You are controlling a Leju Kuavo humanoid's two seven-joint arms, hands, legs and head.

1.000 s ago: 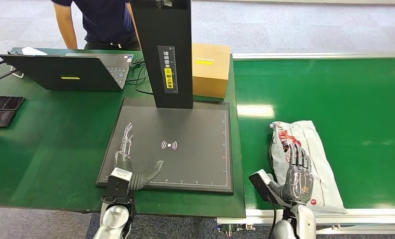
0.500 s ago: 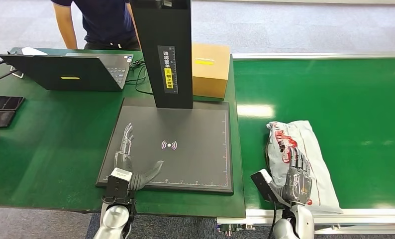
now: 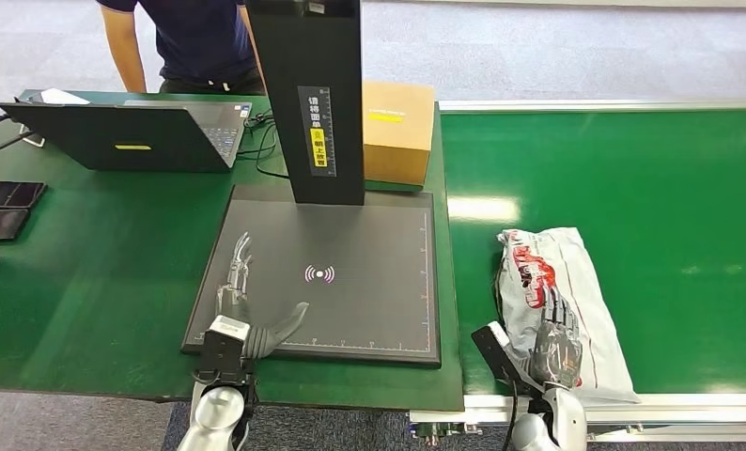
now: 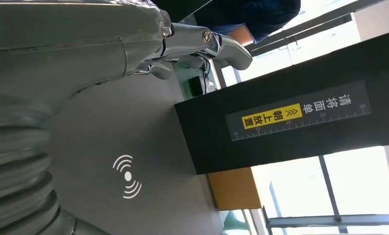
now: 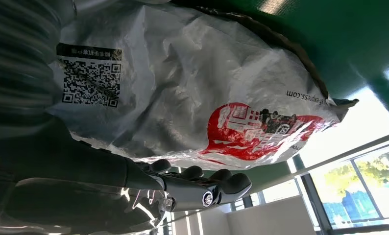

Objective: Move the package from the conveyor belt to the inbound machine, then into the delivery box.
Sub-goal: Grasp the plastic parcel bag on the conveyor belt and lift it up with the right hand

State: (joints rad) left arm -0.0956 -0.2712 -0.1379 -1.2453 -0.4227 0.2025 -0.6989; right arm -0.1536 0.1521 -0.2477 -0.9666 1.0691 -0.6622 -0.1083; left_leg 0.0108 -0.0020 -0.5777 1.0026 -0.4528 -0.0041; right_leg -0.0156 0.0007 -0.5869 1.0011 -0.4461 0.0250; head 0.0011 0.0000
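One package (image 3: 565,301) under right robot hand (image 3: 557,340).

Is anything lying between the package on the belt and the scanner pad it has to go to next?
Nothing visible does. The package lies on the conveyor belt under the right hand. The dark scanner pad is bare except for the left hand above its near left corner.

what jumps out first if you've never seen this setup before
The silver package with red print lies on the green conveyor belt, the right hand coming down above its near end. To its left a black scanner column rises from a dark pad, where the left hand hovers open with fingers pointing up. A cardboard box sits behind.
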